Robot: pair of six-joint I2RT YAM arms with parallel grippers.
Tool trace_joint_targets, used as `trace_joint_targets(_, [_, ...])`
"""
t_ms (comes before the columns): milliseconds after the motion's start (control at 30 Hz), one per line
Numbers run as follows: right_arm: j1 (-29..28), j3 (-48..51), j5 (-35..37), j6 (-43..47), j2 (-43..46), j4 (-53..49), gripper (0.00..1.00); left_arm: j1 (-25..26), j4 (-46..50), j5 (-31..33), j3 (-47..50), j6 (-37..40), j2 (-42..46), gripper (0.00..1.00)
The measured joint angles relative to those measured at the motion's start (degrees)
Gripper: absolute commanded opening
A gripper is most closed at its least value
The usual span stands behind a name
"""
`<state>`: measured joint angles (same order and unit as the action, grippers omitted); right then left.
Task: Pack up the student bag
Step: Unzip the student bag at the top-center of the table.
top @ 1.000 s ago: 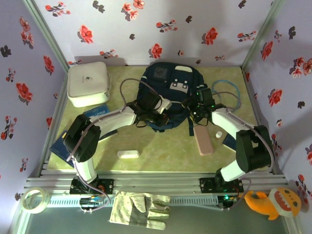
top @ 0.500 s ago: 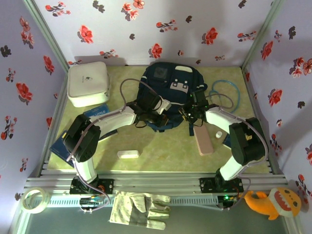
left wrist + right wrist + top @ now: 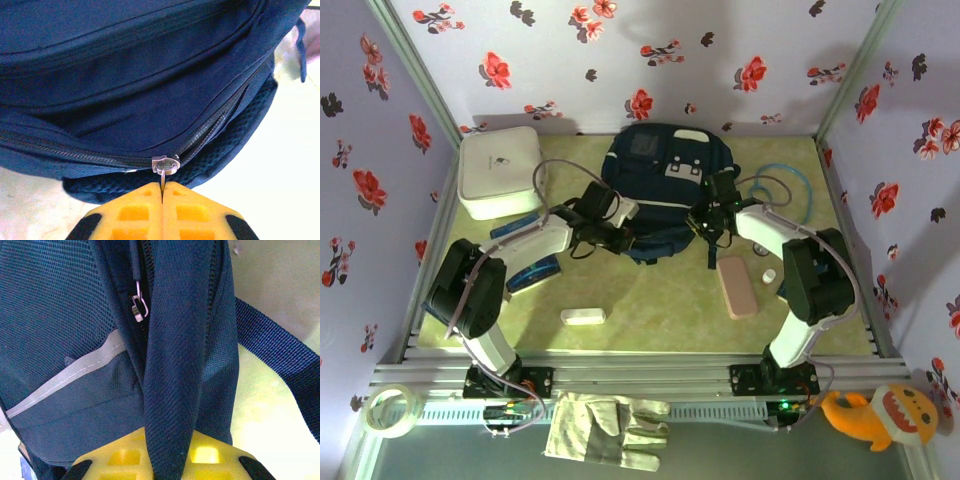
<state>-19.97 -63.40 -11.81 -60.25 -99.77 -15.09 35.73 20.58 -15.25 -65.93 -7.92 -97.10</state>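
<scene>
1. Change: right claw (image 3: 165,442), wide a second ago, has clamped on a navy fold (image 3: 175,365) of the bag (image 3: 660,165); left claw (image 3: 162,189) has swung leftward, shut on the zip pull (image 3: 163,176).
2. Meaning: bag is braced and the zip is parting; judged opening underway, no contents seen inside.
3. Bag: dark navy, lying directly ahead of both claws; zip gapes right of the slider (image 3: 165,163), grey stripe (image 3: 65,377) left of right claw's fold.

No legible text or labels
</scene>
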Motion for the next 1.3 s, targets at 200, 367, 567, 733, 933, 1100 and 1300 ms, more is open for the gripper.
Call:
trace_joint_targets(200, [0.39, -4.85, -0.52, 3.96, -4.11, -0.22, 0.16, 0.28, -0.66, 0.02, 0.00, -0.04, 0.13, 0.00])
trace_joint_targets(367, [2.43, -7.08, -0.46, 6.69, -6.43, 0.76, 0.28, 3.56, -0.81, 0.04, -1.16, -0.96, 0.04, 0.00])
trace_joint_targets(567, [7.19, -6.25, 1.57, 8.11, -4.59, 0.98, 0.51, 9.01, -0.37, -0.90, -6.08, -2.73, -3.78, 0.00])
trace_joint_targets(733, [9.40, -1.86, 4.04, 7.96, 4.85, -1.88, 0.67, 9.81, 0.39, -1.81, -8.98, -3.74, -7.04, 0.00])
trace_joint_targets(933, [8.85, 5.33, 2.60, 4.66, 13.57, -2.32, 0.72, 9.92, 1.36, -1.95, -10.95, -3.78, -8.39, 0.00])
trace_joint_targets(1100, [6.29, 10.08, 0.76, 0.26, 14.32, -2.34, 0.73, 9.94, 1.46, -1.97, -11.23, -3.78, -8.92, 0.00])
trace_joint_targets(1300, [1.31, 10.62, -0.87, -3.54, 13.00, -0.57, 0.74, 10.03, 1.57, -1.97, -11.23, -3.78, -8.92, 0.00])
